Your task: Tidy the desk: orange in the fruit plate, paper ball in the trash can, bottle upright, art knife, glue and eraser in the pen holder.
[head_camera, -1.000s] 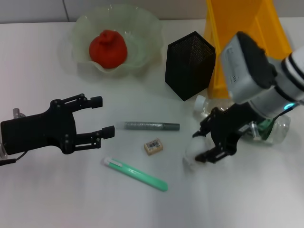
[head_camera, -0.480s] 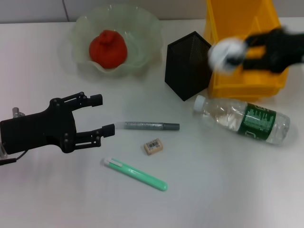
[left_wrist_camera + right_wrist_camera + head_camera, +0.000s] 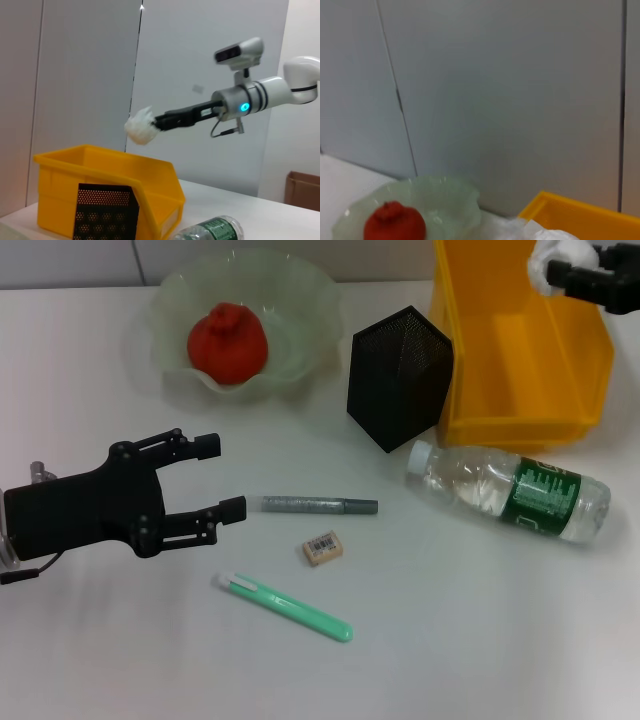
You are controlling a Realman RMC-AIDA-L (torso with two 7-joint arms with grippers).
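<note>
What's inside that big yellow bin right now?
Nothing shows in the trash can: its visible floor is bare yellow. The paper ball is above its far corner, pinched in the right end effector, not yet dropped. The near wall hides a strip of the floor.

Pale grey panelled wall [image 3: 90, 75] behind; a cardboard box [image 3: 302, 189] stands aside.

The trash can [image 3: 520, 390] is smooth, glossy yellow plastic; the pen holder [image 3: 398, 375] matt black metal mesh. The fruit plate [image 3: 300, 320] looks translucent, the orange [image 3: 228, 342] wrinkled. The bottle [image 3: 510, 490] is clear plastic, the paper ball [image 3: 141, 127] crumpled.
</note>
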